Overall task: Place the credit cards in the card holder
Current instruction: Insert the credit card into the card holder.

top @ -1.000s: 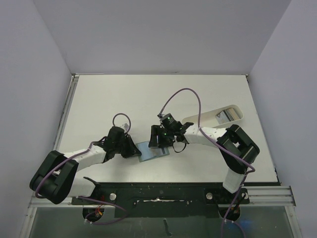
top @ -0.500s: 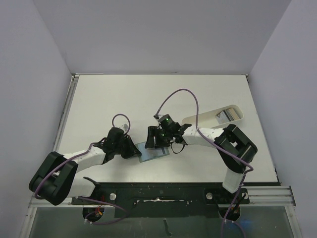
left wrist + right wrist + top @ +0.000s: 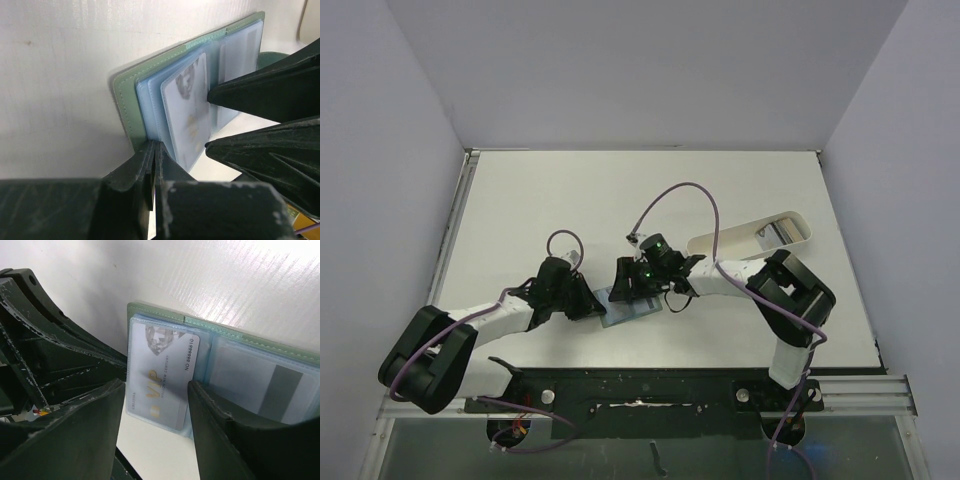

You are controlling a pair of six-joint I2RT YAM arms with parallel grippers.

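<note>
The card holder [image 3: 632, 308] lies open near the front of the table, grey-green outside [image 3: 125, 95] and pale blue inside [image 3: 235, 365]. A silvery VIP credit card [image 3: 160, 375] sits in a clear sleeve on its left half; it also shows in the left wrist view [image 3: 189, 110]. A pale card with a grey stripe [image 3: 272, 390] sits in the right half. My left gripper [image 3: 152, 152] is shut on the holder's left edge. My right gripper [image 3: 156, 390] is open, with one finger on each side of the VIP card. More cards [image 3: 780, 233] lie in the white tray.
The long white oval tray [image 3: 720, 243] lies at the right, behind the right arm. A purple cable [image 3: 690, 195] loops above the right wrist. The two grippers [image 3: 605, 295] are nearly touching over the holder.
My right gripper has moved a little to the left over the holder, closer to my left gripper. The left arm and the holder have hardly moved.
</note>
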